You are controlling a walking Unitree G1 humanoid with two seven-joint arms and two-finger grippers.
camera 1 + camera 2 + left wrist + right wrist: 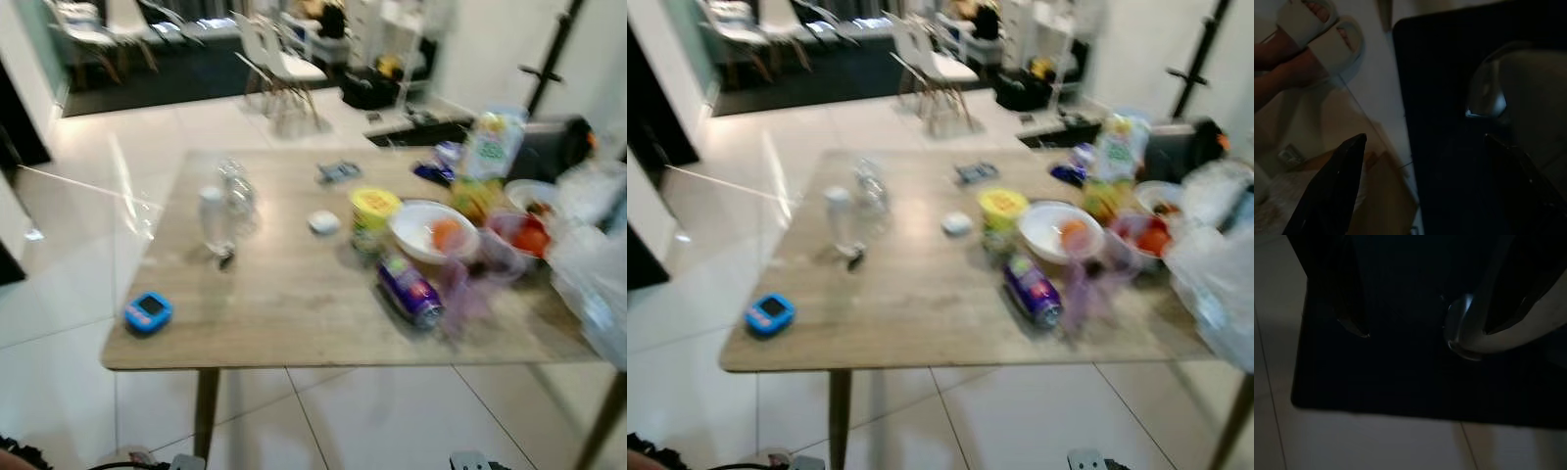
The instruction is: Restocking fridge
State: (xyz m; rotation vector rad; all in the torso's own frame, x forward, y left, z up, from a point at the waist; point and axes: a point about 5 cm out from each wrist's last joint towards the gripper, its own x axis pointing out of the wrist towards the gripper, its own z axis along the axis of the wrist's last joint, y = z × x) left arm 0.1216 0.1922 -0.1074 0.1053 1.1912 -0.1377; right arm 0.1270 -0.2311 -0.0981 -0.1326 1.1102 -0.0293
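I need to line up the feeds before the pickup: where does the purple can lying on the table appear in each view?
Left eye view: purple can, on its side near the table's front edge, right of centre, in front of the white bowl.
Right eye view: same can, again just in front of the bowl.
Left wrist view: not in it; dim floor.
Right wrist view: not in it; dark.
Shared landmark: blue gadget at the table's front left corner.

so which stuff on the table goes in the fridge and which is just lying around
Likely for the fridge:
purple can
yellow-lidded tub
carton
white bowl of fruit
water bottle

Just lying about:
blue gadget
plastic bags
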